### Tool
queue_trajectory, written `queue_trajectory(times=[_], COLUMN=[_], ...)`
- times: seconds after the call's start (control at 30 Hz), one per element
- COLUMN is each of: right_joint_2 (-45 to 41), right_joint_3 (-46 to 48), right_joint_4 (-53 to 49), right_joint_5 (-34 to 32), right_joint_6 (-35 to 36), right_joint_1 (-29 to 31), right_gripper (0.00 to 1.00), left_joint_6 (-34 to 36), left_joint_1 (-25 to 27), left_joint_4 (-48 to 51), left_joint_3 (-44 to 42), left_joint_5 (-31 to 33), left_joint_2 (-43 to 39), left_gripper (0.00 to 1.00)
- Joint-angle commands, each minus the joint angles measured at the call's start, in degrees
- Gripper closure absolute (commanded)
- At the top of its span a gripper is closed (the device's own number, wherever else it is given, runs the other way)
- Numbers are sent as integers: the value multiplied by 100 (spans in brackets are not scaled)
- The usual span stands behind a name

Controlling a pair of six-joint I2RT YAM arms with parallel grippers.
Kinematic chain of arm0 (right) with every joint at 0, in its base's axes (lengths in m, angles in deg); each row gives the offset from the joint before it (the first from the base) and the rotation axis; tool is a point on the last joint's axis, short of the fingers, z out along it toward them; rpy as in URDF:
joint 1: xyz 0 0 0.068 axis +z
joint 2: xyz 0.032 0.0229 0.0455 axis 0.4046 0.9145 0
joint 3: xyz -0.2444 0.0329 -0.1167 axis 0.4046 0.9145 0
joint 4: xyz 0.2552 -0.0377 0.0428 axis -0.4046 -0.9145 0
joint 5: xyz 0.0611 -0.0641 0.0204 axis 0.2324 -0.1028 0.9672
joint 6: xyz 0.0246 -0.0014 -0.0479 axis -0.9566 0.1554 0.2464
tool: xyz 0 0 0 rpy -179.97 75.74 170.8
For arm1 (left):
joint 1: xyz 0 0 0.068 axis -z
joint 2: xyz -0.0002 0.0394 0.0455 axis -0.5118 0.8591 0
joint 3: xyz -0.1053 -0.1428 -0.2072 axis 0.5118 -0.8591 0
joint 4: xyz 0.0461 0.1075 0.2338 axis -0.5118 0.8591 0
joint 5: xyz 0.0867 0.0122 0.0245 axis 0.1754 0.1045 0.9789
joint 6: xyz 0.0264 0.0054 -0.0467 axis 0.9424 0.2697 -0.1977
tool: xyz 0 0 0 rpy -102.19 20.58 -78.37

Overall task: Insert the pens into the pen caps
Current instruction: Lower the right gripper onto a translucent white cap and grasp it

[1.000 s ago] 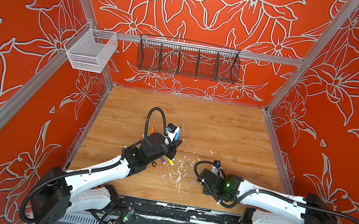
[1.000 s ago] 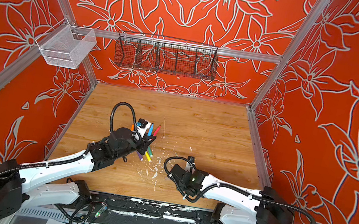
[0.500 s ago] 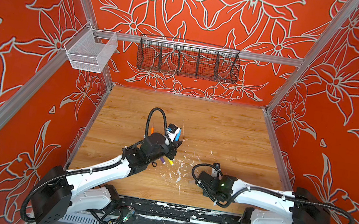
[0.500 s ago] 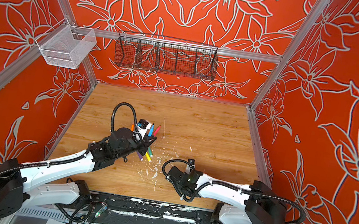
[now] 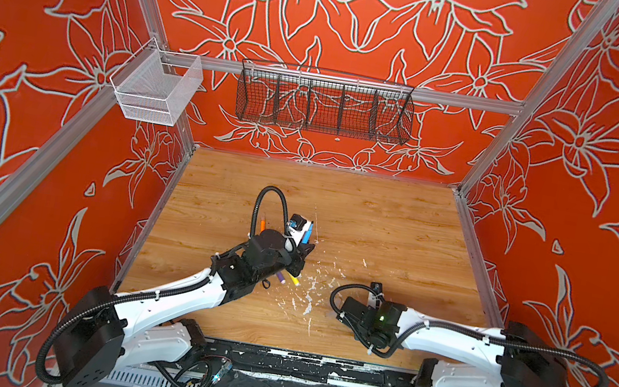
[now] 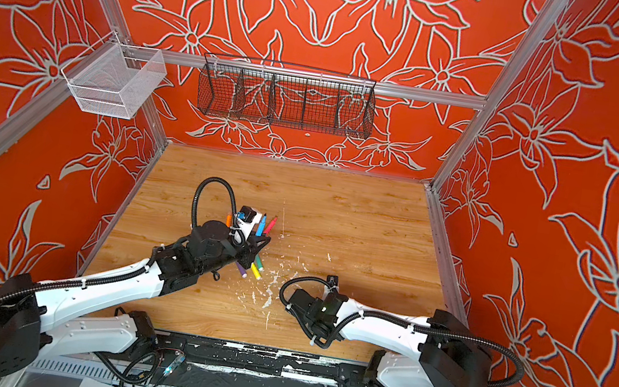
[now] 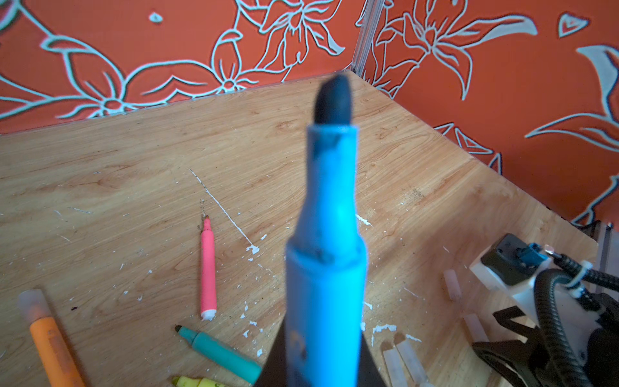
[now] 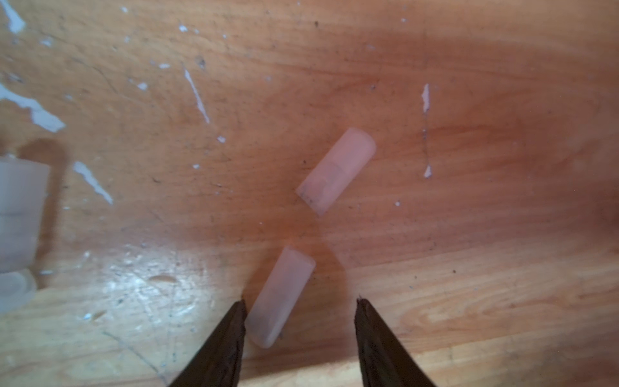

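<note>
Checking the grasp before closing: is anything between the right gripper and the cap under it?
Nothing visible. The cap lies on the table between the open jaws of the right gripper, closer to one jaw; a second cap lies apart, farther on.

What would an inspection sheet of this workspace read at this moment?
Surface: wooden tabletop, flecked with white marks.
Job's things: blue pen uncapped; pink pen and green pen uncapped, orange pen capped, on the table; clear caps loose.
Clutter: nothing seen.
Grippers: left gripper shut on the blue pen; right gripper open, jaws astride one cap.
Cables: black hoses loop at both wrists.
Surroundings: floral orange walls, black wire basket, white mesh basket.
</note>
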Motion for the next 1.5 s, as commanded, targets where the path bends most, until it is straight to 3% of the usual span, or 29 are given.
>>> queue_trajectory(times=[0.0,0.2,0.63,1.3,1.47], right_joint_2=[-76,-351,-324,21,86], right_joint_3=[19,242,637,527,487], right_joint_4=[-489,-110,915,795,662], right_joint_5=[-130,-5,330,233,66], right_joint_6=[-133,-127,-161,-170,-212], right_joint_1=[22,16,22,22,13], right_gripper=[49,52,50,74,68], left_joint_6=[-18,-26,-27,-18,-18], left_joint_1=[-32,-32,-32,-32,-33], left_joint_4=[-35,-40,-32,-49,-50], left_joint_3=[79,77,84,95,102], left_joint_5=[-63,-61,-66,-57,-57], left_joint_2=[36,38,31,68,84], left_gripper=[100,100,100,100,100])
